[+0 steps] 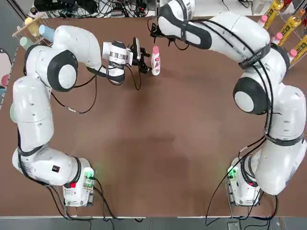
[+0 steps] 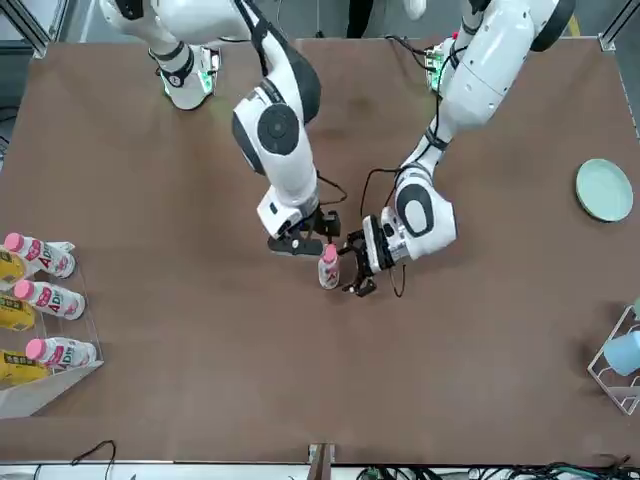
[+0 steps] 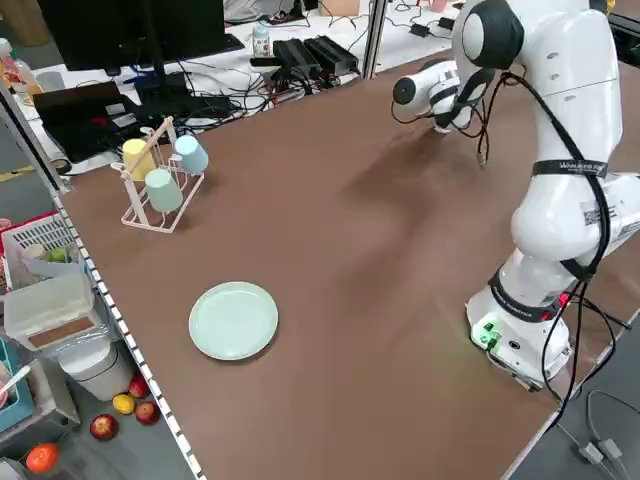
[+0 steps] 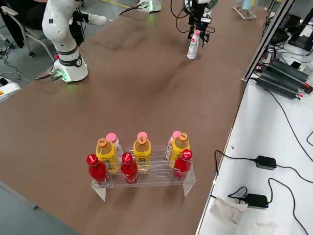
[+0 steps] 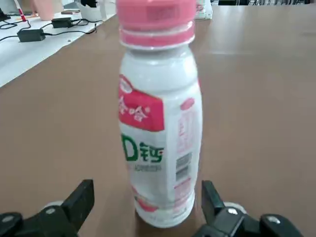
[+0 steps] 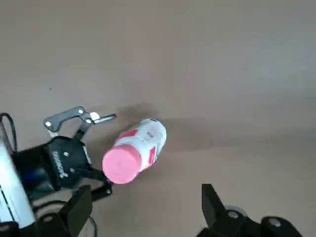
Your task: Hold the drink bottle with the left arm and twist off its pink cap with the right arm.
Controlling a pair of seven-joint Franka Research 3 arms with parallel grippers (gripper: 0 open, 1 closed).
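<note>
Drink bottle (image 5: 160, 133) upright, capped, just ahead of left gripper (image 5: 148, 205), spread; right gripper (image 6: 148, 207) above, spread.

The bottle (image 2: 329, 272) stands upright beside the left arm's tool (image 2: 357, 266), pink cap (image 2: 330, 253) on.

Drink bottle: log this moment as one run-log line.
drink bottle upright on table | cap on | left tool open at bottle, no grip | right tool open beyond it
</note>
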